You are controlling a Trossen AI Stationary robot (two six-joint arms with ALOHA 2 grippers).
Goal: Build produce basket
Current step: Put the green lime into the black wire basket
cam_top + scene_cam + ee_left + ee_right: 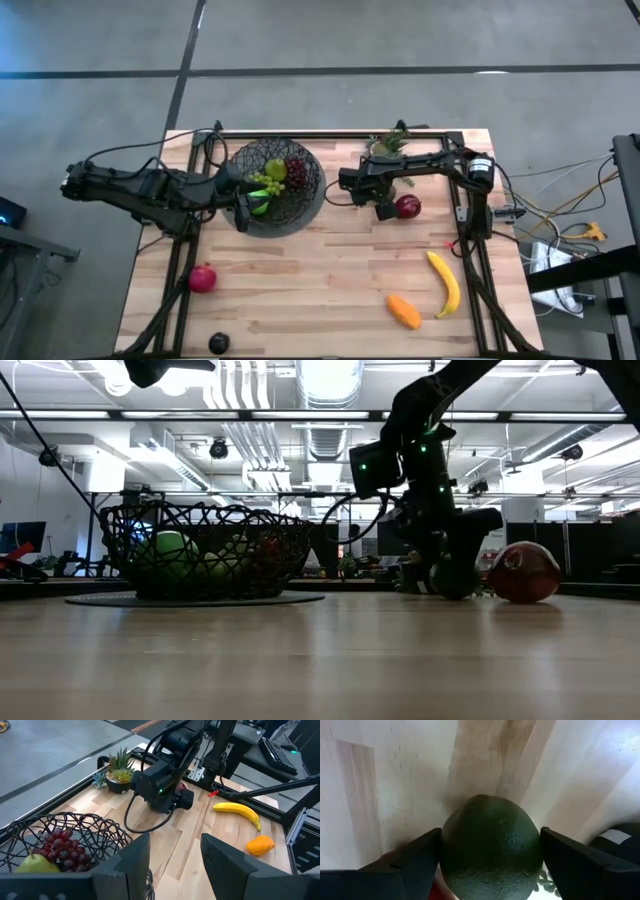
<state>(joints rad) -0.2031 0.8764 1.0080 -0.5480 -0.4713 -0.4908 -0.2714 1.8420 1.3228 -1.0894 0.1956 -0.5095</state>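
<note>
Left gripper (243, 212) hangs parted at the round dark criss-cross wire basket (310, 195), grapes and pear inside. Right gripper (487, 857) is down beside the red apple (407, 206); only its wrist view reveals the dark green pebbled avocado (490, 847) clamped between its fingers.

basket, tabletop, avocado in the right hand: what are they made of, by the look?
Basket: dark wire, probably metal with a matte finish; open criss-cross strands show fruit through them.
Tabletop: light wood, butcher-block style; glued strips with grain, low sheen.
Avocado, between the right hand's fingers: likely moulded plastic; evenly pebbled dark green skin with a slight sheen.
</note>
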